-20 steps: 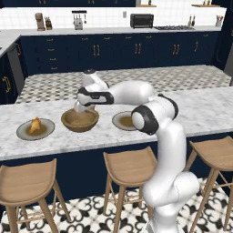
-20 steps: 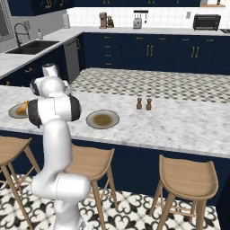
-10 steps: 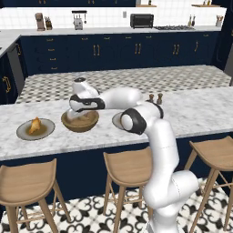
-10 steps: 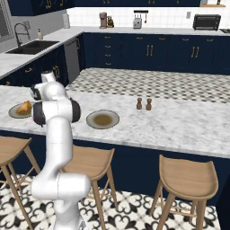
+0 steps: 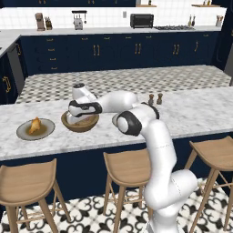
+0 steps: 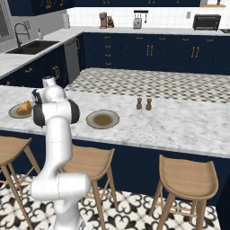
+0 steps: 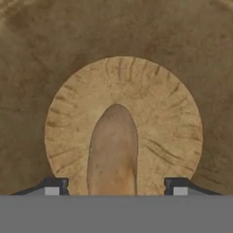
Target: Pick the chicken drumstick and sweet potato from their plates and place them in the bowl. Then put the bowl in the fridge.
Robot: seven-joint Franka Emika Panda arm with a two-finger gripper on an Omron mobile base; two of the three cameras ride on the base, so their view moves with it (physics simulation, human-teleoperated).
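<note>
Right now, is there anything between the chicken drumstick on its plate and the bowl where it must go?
No, though the gripper and forearm hang over the bowl, sweet potato between the open fingers. The marble from the chicken drumstick to the bowl looks bare.

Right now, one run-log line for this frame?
phase: sweet potato drop | gripper: open, in bowl | sweet potato: in bowl, between fingertips | chicken drumstick: on plate | other plate: bare

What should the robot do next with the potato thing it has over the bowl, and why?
Probably back the gripper straight up out of the bowl. In the hand view the sweet potato lies on the bowl's floor between widely spread fingertips, so it seems already let go. The chicken drumstick waits on its plate.
</note>
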